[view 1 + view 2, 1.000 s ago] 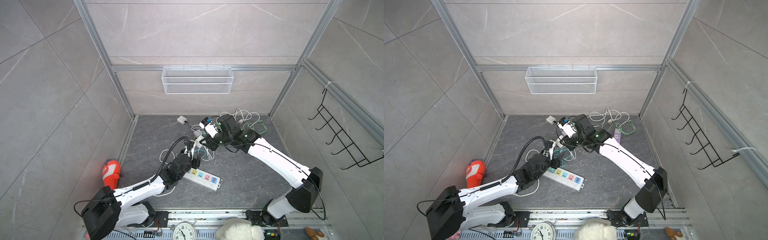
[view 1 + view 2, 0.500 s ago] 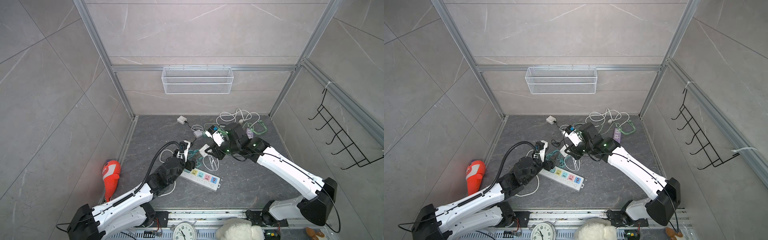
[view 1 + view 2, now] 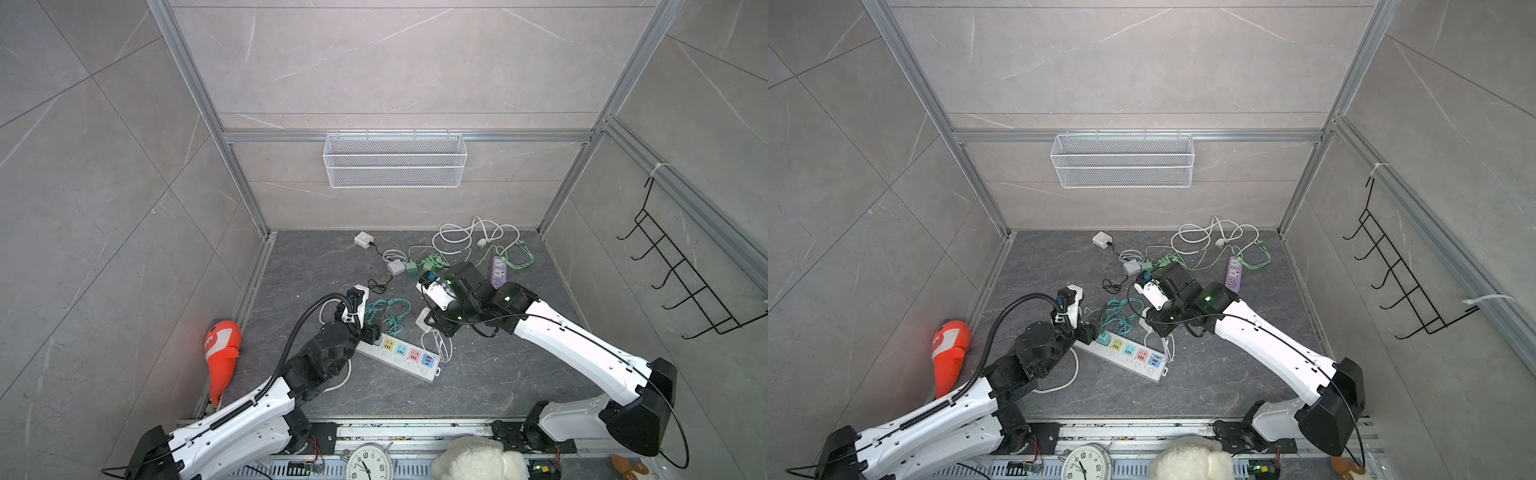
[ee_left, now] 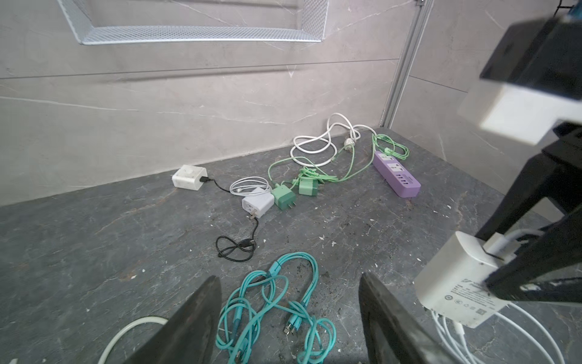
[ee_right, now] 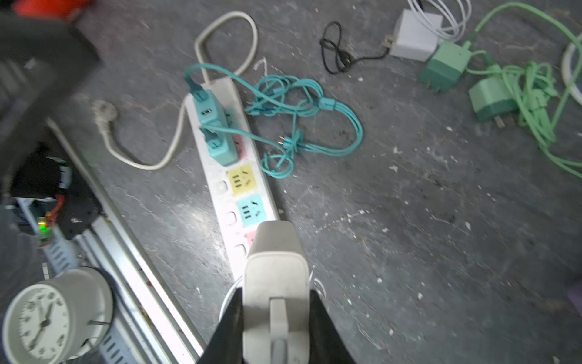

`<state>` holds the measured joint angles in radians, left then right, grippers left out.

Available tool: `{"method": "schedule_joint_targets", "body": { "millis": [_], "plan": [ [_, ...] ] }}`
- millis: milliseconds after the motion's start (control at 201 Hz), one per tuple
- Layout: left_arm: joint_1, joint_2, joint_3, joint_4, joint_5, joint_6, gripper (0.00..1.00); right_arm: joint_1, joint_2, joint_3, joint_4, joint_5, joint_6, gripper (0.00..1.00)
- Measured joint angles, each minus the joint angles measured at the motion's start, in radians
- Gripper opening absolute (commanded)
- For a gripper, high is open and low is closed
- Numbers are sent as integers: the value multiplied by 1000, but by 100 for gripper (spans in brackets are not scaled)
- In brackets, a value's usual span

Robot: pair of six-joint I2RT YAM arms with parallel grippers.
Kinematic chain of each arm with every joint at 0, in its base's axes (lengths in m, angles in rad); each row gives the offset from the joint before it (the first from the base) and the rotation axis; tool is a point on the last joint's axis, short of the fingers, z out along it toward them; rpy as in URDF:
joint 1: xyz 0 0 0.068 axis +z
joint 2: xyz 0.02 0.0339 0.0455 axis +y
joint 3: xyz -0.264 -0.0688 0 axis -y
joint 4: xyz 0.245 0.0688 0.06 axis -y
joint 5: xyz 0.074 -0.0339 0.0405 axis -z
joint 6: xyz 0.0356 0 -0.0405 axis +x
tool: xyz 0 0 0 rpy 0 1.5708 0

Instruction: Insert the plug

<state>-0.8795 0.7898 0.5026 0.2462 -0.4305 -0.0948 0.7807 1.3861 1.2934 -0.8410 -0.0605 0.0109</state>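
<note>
Right gripper (image 5: 275, 304) lowered, charger (image 5: 273, 252) nearer power strip (image 5: 217, 176)

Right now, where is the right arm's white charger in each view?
Top view: white charger, centre, right of teal cable.
Top view: white charger, centre, right of teal cable.
Left wrist: white charger close up, near teal cable.
Right wrist: white charger in right gripper, hiding part of power strip.
Shared landmark: teal cable.

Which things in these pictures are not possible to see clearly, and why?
- Prongs of the white charger: right wrist view, behind its own body.
- Last sockets of the power strip: same view, behind the charger.
- Lower part of the clock: both top views, cut by the edge.
</note>
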Motion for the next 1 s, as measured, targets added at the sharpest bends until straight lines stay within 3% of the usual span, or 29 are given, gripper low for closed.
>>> {"method": "schedule_joint_targets", "body": {
  "millis": [209, 383, 757, 1001],
  "plan": [
    [0, -104, -2, -45, -51, 21, 71, 47, 153, 8, -42, 230, 4, 10],
    [0, -182, -21, -94, -72, 24, 71, 109, 230, 16, 30, 302, -15, 10],
    [0, -269, -66, -152, -93, 24, 71, 213, 324, 74, 175, 242, -32, 9],
    [0, -266, -66, -158, -95, 24, 71, 255, 323, -5, 219, 176, -29, 10]
  ]
}}
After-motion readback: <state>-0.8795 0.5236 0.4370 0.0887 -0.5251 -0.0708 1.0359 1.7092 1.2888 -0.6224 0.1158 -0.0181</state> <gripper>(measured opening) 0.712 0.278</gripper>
